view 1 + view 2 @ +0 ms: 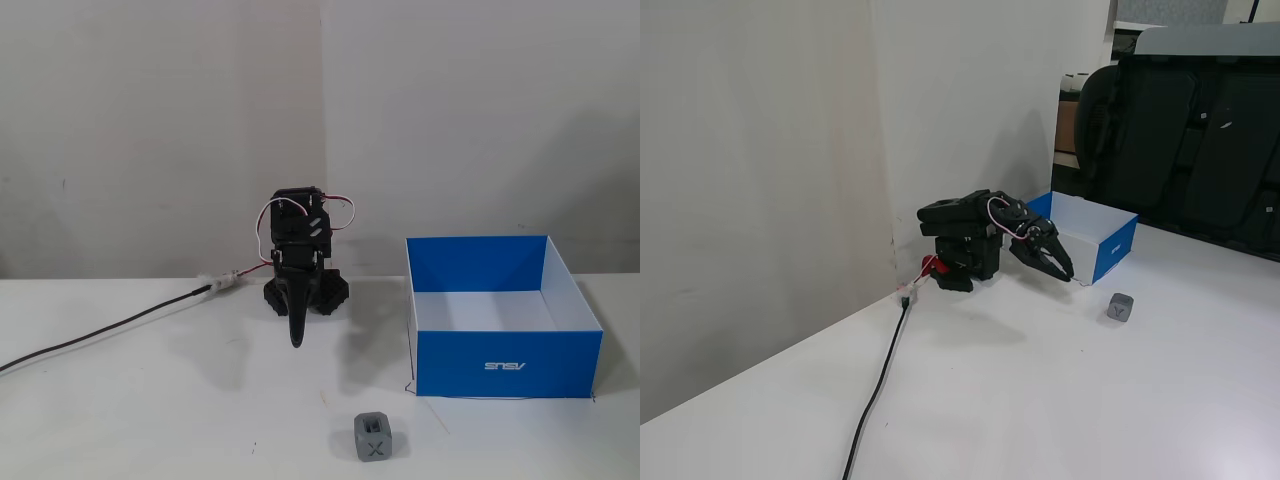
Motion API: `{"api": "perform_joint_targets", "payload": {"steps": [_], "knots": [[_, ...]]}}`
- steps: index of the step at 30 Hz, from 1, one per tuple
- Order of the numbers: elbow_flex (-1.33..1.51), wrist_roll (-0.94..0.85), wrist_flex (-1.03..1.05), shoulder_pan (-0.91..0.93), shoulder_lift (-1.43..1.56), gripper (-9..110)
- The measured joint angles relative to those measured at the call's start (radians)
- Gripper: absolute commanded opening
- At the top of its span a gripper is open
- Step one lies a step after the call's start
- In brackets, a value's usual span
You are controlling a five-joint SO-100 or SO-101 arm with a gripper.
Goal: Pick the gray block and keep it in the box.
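The gray block sits on the white table near the front edge, with an X mark and a dark recess facing one fixed view; it also shows in the other fixed view. The blue box stands open-topped to the right of the arm, with nothing visible on its white floor; it also shows in the other view. My gripper hangs folded in front of the arm's base, pointing down, shut and empty, well apart from the block and the box. It also shows in the other fixed view.
A black cable runs from the arm's base to the left across the table. A wall stands close behind the arm. Dark chairs stand beyond the table's far side.
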Motion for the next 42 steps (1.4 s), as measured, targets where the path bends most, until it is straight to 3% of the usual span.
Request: {"api": "perform_joint_targets", "payload": {"steps": [37, 42], "knots": [[0.000, 0.000, 0.000, -0.026, 0.000, 0], [-0.038, 0.003, 0.080, -0.043, 0.000, 0]]}}
